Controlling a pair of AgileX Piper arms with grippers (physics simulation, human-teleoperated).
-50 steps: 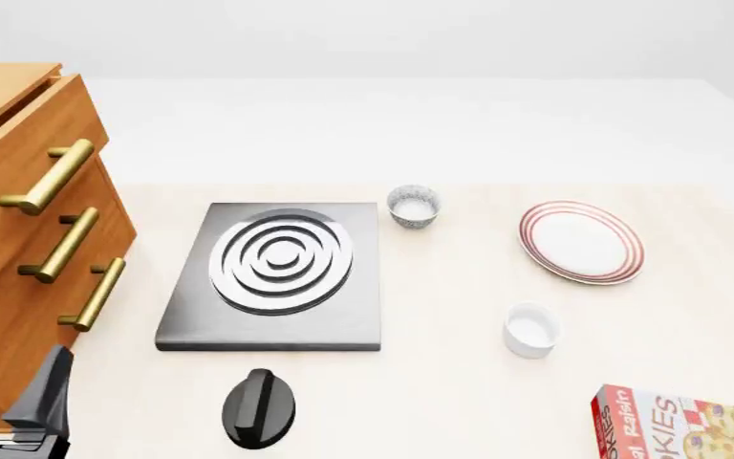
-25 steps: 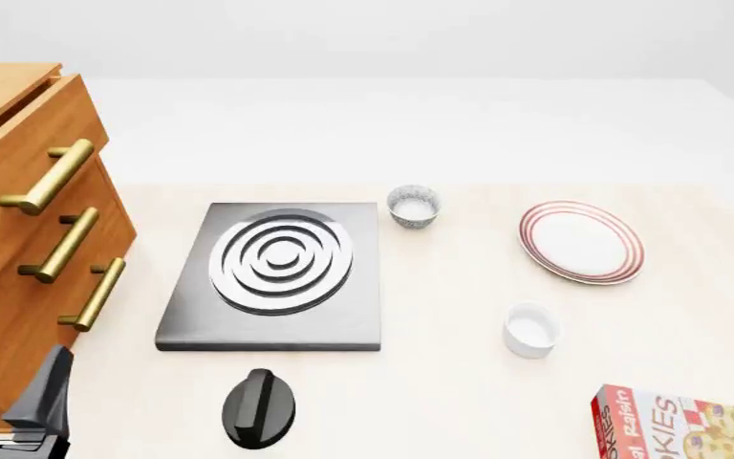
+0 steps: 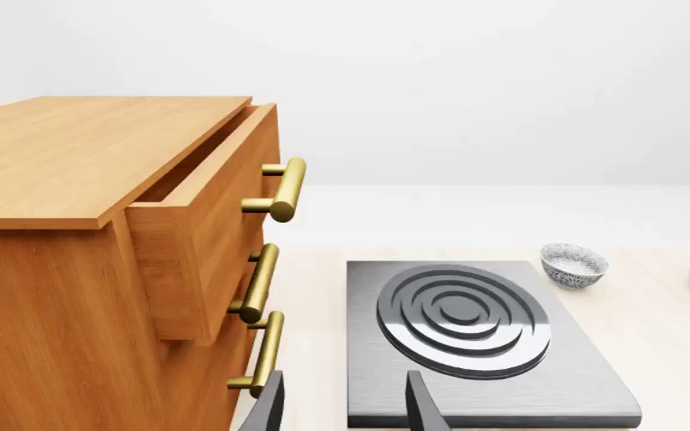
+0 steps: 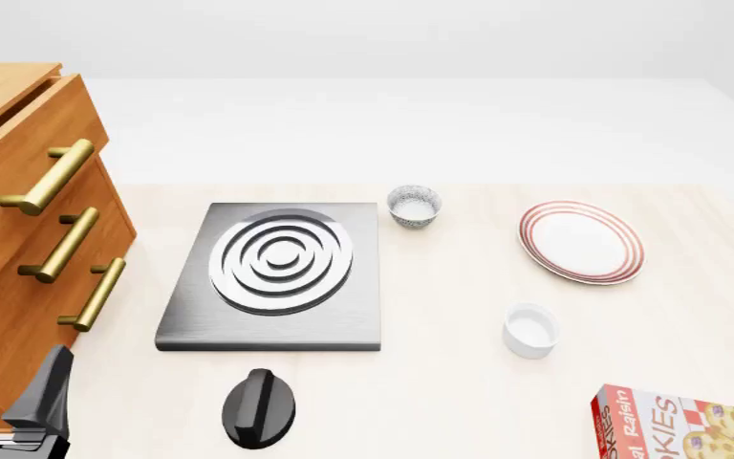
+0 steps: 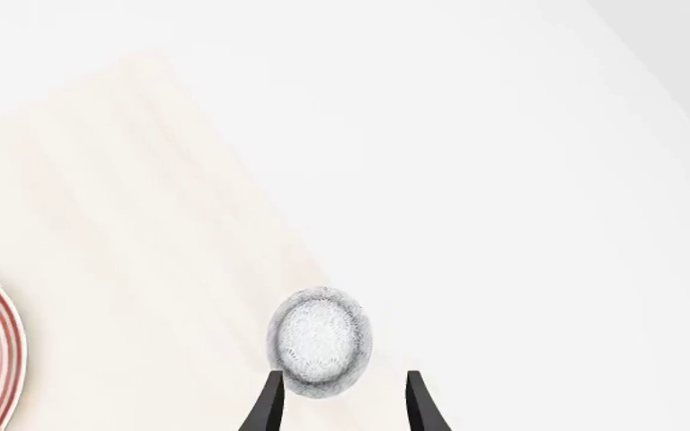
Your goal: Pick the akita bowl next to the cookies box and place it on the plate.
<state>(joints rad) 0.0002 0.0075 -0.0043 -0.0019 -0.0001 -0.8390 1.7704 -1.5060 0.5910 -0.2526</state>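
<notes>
The akita bowl (image 5: pixel 317 342) is speckled grey-white with a darker rim. The plate (image 4: pixel 580 242) is white, ringed in thin red-pink lines. The cookies box (image 4: pixel 680 426), near right, is red and white with yellowish cookies. The stove plate (image 4: pixel 278 274) is dark grey with silver rings. The cabinet (image 4: pixel 23 239), left, is orange-brown wood with brass handles.

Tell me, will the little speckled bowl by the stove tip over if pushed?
Probably not: the bowl sits upright, low and round, so it should slide. It looks hard like pottery, so likely stiff and breakable if dropped.
</notes>
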